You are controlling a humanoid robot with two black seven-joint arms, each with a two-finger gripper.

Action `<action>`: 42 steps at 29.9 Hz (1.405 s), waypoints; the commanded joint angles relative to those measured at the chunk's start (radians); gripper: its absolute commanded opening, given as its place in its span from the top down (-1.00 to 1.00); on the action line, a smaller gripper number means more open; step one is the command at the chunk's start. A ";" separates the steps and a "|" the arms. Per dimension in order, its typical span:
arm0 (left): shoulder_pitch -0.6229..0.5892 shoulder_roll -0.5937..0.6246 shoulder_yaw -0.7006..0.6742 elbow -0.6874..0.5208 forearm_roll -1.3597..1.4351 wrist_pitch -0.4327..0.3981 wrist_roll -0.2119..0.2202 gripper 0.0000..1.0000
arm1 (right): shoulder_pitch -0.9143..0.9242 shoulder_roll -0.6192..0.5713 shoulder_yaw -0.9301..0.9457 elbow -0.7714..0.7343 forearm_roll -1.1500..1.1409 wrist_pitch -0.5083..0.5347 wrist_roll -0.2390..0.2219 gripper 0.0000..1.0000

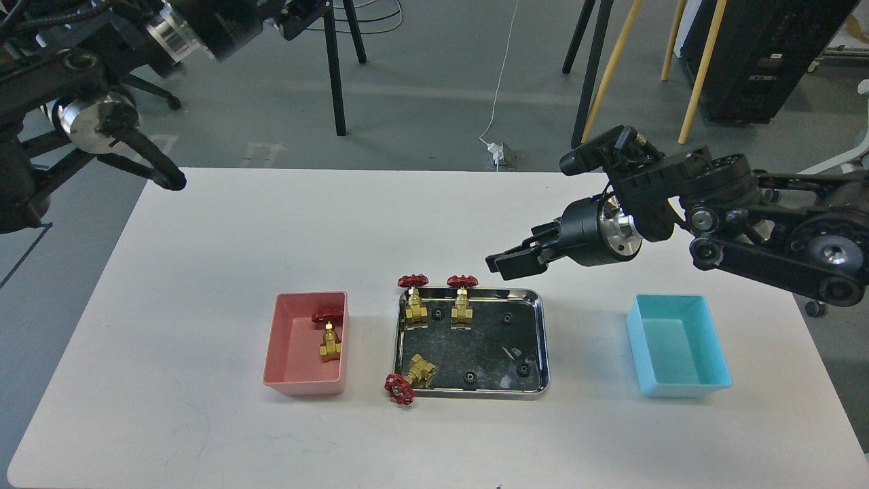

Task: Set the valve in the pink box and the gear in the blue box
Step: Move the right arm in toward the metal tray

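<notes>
One valve (329,336) stands in the pink box (288,353). Two valves (413,299) (462,299) stand upright at the back left of the steel tray (541,339). A third valve (411,378) lies at the tray's front-left corner, its red wheel over the rim. Several black gears lie in the tray, among them one gear (506,318) at the back right and another gear (523,369) at the front right. The blue box (679,346) is empty. My right gripper (501,266) hovers just behind the tray's back edge, fingers wide open and empty. My left gripper (302,12) is high at the top left, cut off by the frame.
The white table (204,238) ends at a far edge, with stand legs (336,68) and a floor socket (501,155) behind it. My right arm (747,217) spans the air above the table's right side, behind the blue box.
</notes>
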 commanded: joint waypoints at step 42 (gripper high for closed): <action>0.087 -0.142 -0.106 -0.014 0.000 -0.002 0.000 -0.61 | -0.121 0.051 0.297 -0.327 0.505 0.000 -0.427 -1.00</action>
